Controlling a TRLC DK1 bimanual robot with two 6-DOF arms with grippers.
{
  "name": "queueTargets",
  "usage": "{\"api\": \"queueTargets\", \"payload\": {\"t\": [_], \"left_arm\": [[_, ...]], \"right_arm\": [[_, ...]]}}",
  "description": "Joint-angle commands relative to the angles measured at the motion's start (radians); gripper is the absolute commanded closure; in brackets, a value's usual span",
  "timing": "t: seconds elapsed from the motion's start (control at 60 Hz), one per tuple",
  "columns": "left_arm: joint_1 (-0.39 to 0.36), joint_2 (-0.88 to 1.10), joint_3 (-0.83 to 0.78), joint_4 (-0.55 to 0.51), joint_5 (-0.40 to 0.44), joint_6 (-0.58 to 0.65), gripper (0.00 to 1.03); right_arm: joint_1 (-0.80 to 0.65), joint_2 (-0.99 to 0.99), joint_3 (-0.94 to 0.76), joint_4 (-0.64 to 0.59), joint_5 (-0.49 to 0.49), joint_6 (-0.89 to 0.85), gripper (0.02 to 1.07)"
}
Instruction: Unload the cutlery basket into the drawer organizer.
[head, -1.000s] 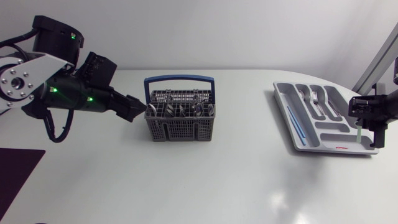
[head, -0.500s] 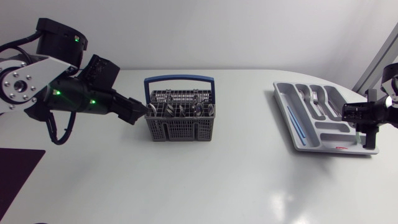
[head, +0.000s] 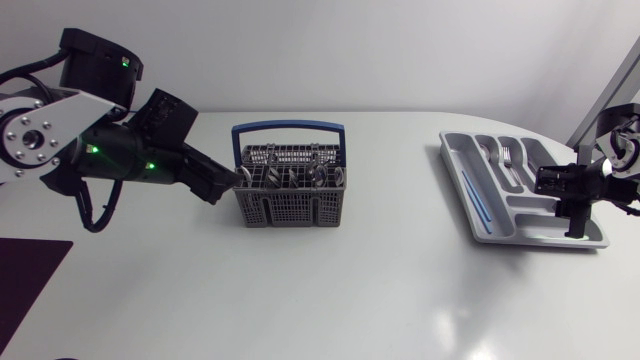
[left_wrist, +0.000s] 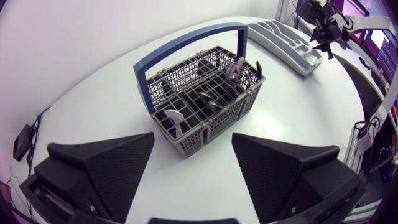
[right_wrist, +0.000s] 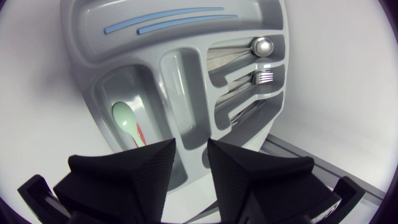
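The cutlery basket (head: 290, 208) stands on the worktop (head: 400, 290) a little toward 9 o'clock of its middle and is loaded with upright cutlery. The drawer organizer (head: 456, 165) lies well apart at 3 o'clock. The left jaws are held spread just beside the basket's 9 o'clock wall, with nothing between them. The right jaws are narrowly parted and empty above the organizer's 5 o'clock compartment, where a green spoon (right_wrist: 126, 121) is laid. The coming pick is judged best made by the left arm (head: 110, 160): the jaws should be raised above the rim, one piece singled out and approached from straight above. It should then be pinched firmly and drawn out vertically, so that the blue handle (head: 288, 128) and neighbouring pieces are not snagged.
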Motion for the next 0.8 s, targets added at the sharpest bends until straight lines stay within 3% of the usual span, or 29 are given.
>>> {"api": "queueTargets", "payload": {"t": [0.0,0.533,0.617,0.783], "left_arm": [[-0.016,-0.024,-0.021,0.013,0.002,0.065,0.13],[0.003,0.028,-0.024,0.073,0.0,0.378,0.13],[0.006,0.047,-0.021,0.073,-0.003,0.456,0.13],[0.006,0.079,-0.013,0.082,-0.037,0.611,0.13]], "right_arm": [[0.029,-0.008,-0.029,-0.011,-0.01,0.061,0.57],[0.274,-0.227,-0.15,-0.129,-0.094,0.351,0.56],[0.331,-0.258,-0.168,-0.136,-0.098,0.411,0.5],[0.44,-0.301,-0.21,-0.142,-0.114,0.54,0.5]]}}
